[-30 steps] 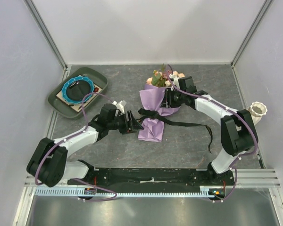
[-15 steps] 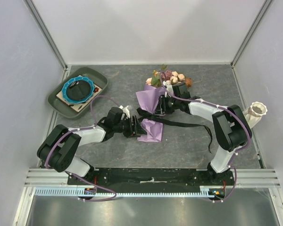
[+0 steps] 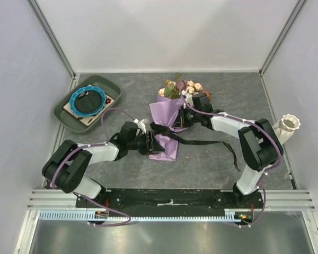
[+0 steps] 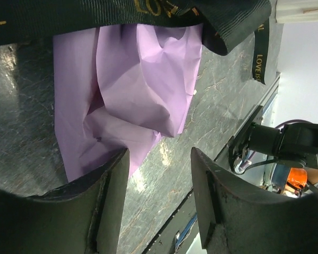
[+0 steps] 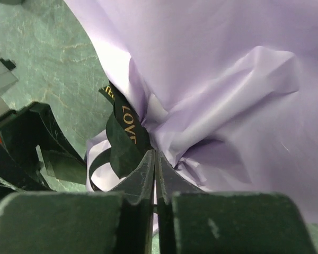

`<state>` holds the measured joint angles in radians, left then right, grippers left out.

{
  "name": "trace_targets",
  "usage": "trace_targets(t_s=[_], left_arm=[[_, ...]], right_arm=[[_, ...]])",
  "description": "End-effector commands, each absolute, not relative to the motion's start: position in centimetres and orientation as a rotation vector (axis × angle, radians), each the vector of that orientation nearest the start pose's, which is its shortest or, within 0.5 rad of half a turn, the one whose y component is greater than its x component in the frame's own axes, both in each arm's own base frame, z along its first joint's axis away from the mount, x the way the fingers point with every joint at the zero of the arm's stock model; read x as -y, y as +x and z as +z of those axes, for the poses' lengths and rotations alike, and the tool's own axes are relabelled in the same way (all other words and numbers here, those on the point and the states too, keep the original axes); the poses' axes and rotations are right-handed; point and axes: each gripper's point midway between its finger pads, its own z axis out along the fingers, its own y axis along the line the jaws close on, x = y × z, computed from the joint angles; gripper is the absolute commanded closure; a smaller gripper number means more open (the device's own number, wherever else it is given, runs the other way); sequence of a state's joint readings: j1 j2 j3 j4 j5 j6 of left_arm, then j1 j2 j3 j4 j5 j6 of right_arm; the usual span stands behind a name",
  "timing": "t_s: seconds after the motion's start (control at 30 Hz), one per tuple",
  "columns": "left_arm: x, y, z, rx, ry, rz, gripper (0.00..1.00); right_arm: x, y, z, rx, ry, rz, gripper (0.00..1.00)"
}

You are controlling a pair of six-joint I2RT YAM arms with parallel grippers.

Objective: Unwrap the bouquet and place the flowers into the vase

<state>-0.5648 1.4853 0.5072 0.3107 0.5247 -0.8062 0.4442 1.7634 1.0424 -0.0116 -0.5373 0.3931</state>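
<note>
Barely begun: the bouquet (image 3: 168, 124) lies still wrapped at the worktop's (image 3: 138, 95) centre, right gripper (image 5: 155, 159) closed at its ribbon knot (image 5: 124, 127), left gripper (image 4: 159, 159) open astride the paper's tail (image 4: 127, 106), vase (image 3: 287, 126) empty at three o'clock.

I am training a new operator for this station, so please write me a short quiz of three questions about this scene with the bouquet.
1. True or false: no flowers stand in the vase yet.
2. Of the left gripper and the right gripper, which is open? A) left only B) right only C) both
3. Fill in: the ribbon tied around the bouquet is ____ in colour.
Key: 1 true; 2 A; 3 black.
</note>
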Motion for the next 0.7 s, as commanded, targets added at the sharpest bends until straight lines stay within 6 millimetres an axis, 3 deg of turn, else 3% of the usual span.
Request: trace_targets(t_s=[0.0,0.07,0.2,0.3,0.33,0.4,0.5,0.53,0.67], left_arm=[[27.5,22.1,6.2,-2.425,0.019,-1.278,0.44],[27.5,21.9,7.5,-2.385,0.031,-1.299,0.42],[26.7,22.1,8.9,-2.359,0.025,-1.251,0.39],[26.4,22.5,10.5,-2.310,0.018,-1.237,0.37],[26.3,22.6,10.9,-2.298,0.014,-1.229,0.36],[25.9,23.0,10.7,-2.292,-0.008,-1.190,0.34],[25.6,23.2,9.2,-2.334,-0.020,-1.144,0.33],[25.6,23.3,7.8,-2.369,-0.027,-1.126,0.33],[25.6,23.2,4.3,-2.444,-0.045,-1.096,0.48]], right_arm=[[-27.4,35.7,12.0,-2.270,-0.368,0.948,0.72],[-26.8,35.5,12.5,-2.273,-0.362,0.914,0.61],[-27.2,35.3,12.7,-2.279,-0.399,0.938,0.58],[-28.2,35.4,11.6,-2.301,-0.447,0.978,0.57],[-28.4,35.0,10.3,-2.341,-0.480,0.986,0.56],[-29.4,34.6,9.7,-2.353,-0.539,0.990,0.52],[-30.4,33.9,8.5,-2.376,-0.574,0.984,0.49],[-30.5,33.9,8.2,-2.380,-0.575,0.980,0.49],[-31.1,33.6,7.9,-2.369,-0.568,1.011,0.48]])
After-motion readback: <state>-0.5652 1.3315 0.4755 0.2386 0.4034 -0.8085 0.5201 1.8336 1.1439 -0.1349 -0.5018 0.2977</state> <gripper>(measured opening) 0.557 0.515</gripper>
